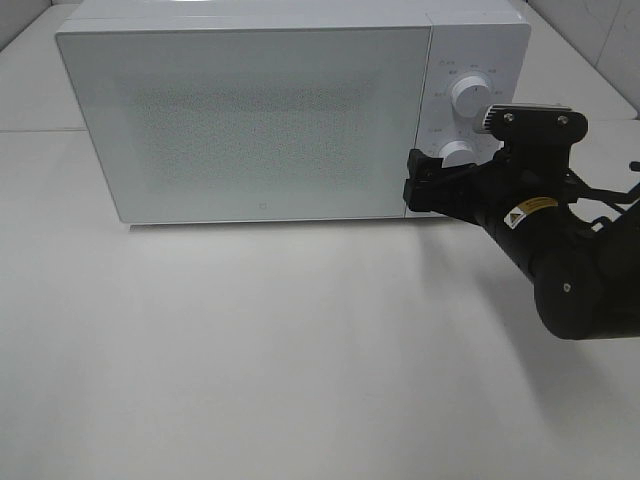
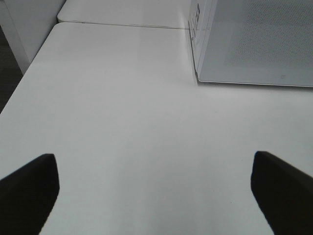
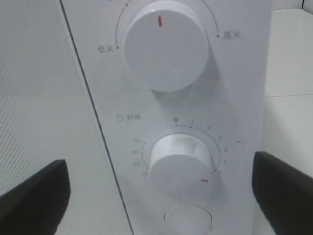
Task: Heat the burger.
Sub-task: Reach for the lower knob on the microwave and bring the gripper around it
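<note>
The right fingers (image 3: 286, 191), spread, face the microwave (image 1: 250, 120)'s timer knob (image 3: 181, 164), a smooth, rigid dial probably best pinched across its rim; left fingers (image 2: 29, 188) hang spread over the counter (image 2: 122, 98).

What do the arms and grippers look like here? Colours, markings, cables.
Right arm is matte black with rounded tubular links, silver screws, and a white label bearing a yellow warning triangle. A ribbed grey block sits atop its wrist; thin black cables trail behind. Right gripper is black. Left gripper shows only two black fingers.
</note>
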Controlling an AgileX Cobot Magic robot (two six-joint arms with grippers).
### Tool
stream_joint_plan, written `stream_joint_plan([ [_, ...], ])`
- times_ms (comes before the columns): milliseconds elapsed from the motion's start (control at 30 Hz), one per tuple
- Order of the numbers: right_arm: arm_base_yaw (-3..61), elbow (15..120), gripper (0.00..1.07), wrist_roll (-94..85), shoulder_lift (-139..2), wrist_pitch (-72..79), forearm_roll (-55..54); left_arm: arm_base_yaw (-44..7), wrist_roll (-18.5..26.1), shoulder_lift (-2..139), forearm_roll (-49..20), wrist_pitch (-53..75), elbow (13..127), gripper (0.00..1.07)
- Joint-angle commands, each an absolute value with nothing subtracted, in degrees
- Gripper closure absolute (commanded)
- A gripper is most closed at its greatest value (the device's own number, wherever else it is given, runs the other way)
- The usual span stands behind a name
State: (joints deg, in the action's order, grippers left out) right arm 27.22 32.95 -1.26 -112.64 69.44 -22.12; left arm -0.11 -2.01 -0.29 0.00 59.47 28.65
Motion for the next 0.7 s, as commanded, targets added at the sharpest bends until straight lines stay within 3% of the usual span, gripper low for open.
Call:
stream_joint_plan([
  [33,27.33,34.72,0.10,-1.66,-114.36,76.49,-21.94,0.00,-2.18,-1.49,0.00,59.30,28.53,0.05],
  [700,27.27,40.11,0.10,-2.64,-117.63,75.46,-22.80,0.00,-2.18,-1.49,0.29,59.30,28.53,0.05],
])
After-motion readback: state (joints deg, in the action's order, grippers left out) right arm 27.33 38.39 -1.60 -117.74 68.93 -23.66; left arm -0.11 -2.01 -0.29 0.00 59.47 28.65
